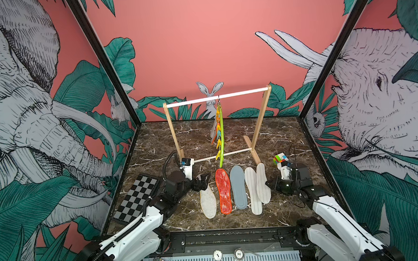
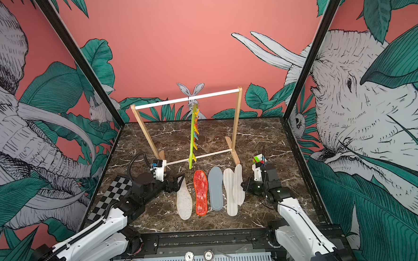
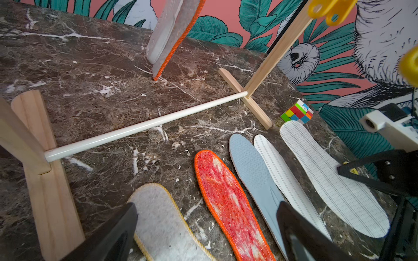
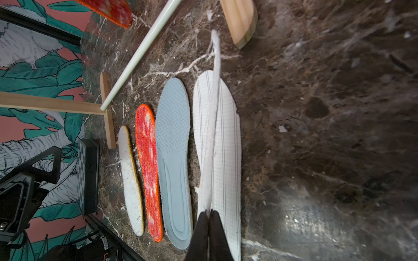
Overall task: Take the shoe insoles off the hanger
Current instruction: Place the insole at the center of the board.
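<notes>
Reaching low, left tool [image 1: 203, 179] gapes empty over cream insole [image 1: 208, 202]; right tool [image 1: 268, 183] pinches striped insole [image 1: 264, 194].

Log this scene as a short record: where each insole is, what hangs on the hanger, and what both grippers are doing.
On table: cream insole, red insole, grey insole, striped insole, side by side
On hanger: white insole, orange-edged insole
Left gripper: open, at cream insole's far end
Right gripper: shut on second striped insole, held on edge
Also: cube, chequered board
</notes>
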